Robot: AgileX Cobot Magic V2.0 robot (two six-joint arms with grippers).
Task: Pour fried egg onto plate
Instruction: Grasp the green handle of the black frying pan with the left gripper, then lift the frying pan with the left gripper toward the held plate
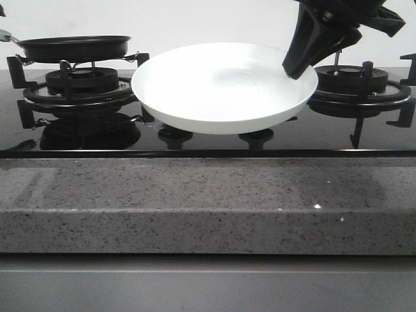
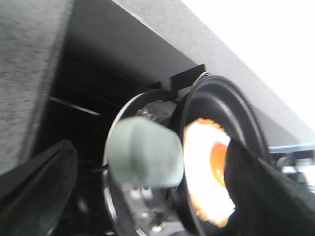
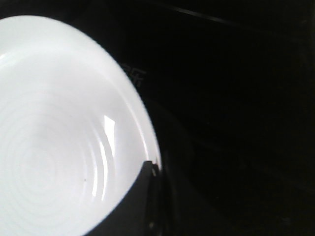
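The white plate [image 1: 221, 88] is held above the hob's middle, tilted a little. My right gripper [image 1: 296, 65] is shut on its right rim; in the right wrist view one dark finger [image 3: 142, 196] lies over the plate's [image 3: 59, 137] edge. The small black frying pan [image 1: 71, 47] sits on the left burner. The fried egg [image 2: 206, 172], white with an orange yolk, lies in the pan [image 2: 231, 108]; the pan wall hides it in the front view. My left gripper [image 2: 152, 191] is open, with the pan's pale green handle end [image 2: 142, 152] between its spread fingers, not touching them.
The black glass hob has a left burner grate [image 1: 71, 88] and a right burner grate [image 1: 361, 91], with control knobs [image 1: 175, 136] under the plate. A speckled grey stone counter [image 1: 208, 201] runs along the front.
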